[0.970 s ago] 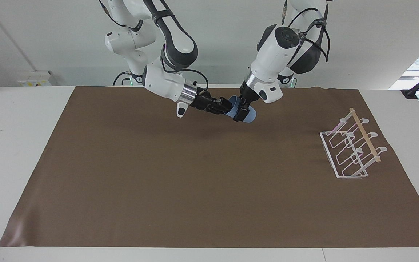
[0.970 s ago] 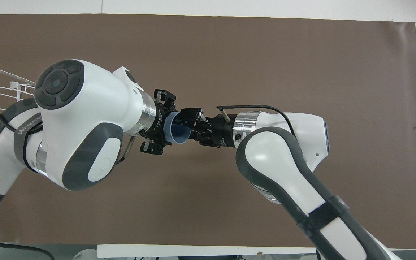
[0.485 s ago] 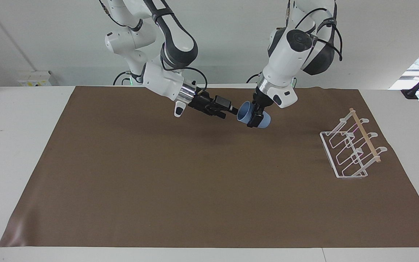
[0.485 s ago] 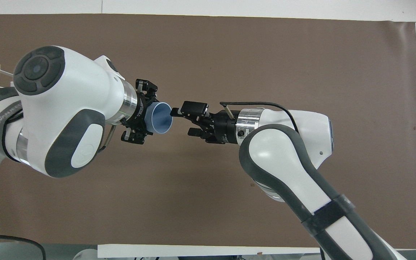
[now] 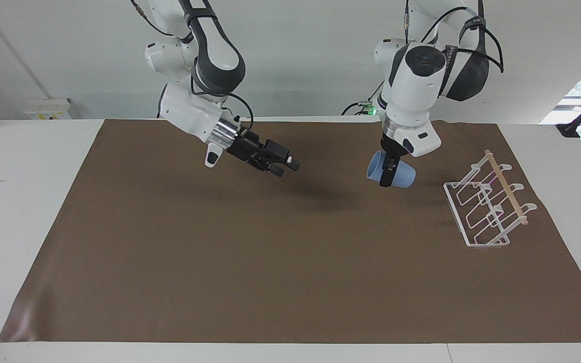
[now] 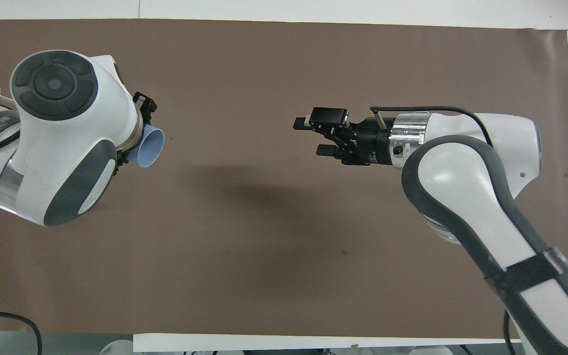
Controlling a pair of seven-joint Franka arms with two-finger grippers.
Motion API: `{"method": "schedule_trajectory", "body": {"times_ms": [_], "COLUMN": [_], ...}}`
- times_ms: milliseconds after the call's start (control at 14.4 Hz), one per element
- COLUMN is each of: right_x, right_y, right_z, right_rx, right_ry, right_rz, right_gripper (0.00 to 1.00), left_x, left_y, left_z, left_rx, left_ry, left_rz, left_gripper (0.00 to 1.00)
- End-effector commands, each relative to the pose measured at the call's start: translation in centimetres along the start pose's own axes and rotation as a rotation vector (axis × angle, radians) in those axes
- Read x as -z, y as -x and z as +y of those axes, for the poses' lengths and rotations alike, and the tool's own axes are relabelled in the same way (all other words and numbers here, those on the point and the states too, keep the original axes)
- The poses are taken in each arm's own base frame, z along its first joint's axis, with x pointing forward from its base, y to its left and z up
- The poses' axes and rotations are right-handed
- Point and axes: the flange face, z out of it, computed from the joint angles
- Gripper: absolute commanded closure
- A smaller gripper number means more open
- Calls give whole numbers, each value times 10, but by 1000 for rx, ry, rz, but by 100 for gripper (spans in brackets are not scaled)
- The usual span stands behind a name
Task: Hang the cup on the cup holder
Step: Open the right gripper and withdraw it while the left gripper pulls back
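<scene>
The light blue cup (image 5: pixel 402 176) hangs on its side in the air, its mouth toward the right arm's end of the table. My left gripper (image 5: pixel 387 174) is shut on the cup and holds it over the brown mat, a short way from the white wire cup holder (image 5: pixel 507 189). The holder stands on the mat at the left arm's end. In the overhead view the cup (image 6: pixel 148 147) pokes out from under the left arm's wrist, which covers most of the holder. My right gripper (image 5: pixel 287 168) (image 6: pixel 308 137) is open and empty over the mat's middle.
A brown mat (image 5: pixel 270 262) covers most of the white table (image 5: pixel 33 201). Beyond the holder and the two arms' shadows I see nothing else on it.
The right gripper let go of the cup, opened and drew back toward its own end. The left gripper carried the cup away toward the cup holder.
</scene>
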Motion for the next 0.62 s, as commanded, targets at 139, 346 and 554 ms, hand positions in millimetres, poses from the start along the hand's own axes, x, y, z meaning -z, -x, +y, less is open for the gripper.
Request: {"method": "schedule_trajectory", "body": {"times_ms": [139,346,554], "right_x": [66,133,190], "right_y": [-41,-71,-83], "right_z": [55,85,77], "right_rx": [183,297,386], "right_ry": [345,574,826], "right_rz": [-4,-48,-57], "right_gripper": [0,0,0], "left_x": [-30,-51,-57], "left_y": [-47,-105,-132], "left_z": [5,1,0], "left_rx": [-165,-203,-237], "left_ry": [-172,-252,-300], "left_rz": [405,627,792], "left_gripper": [100,100,100]}}
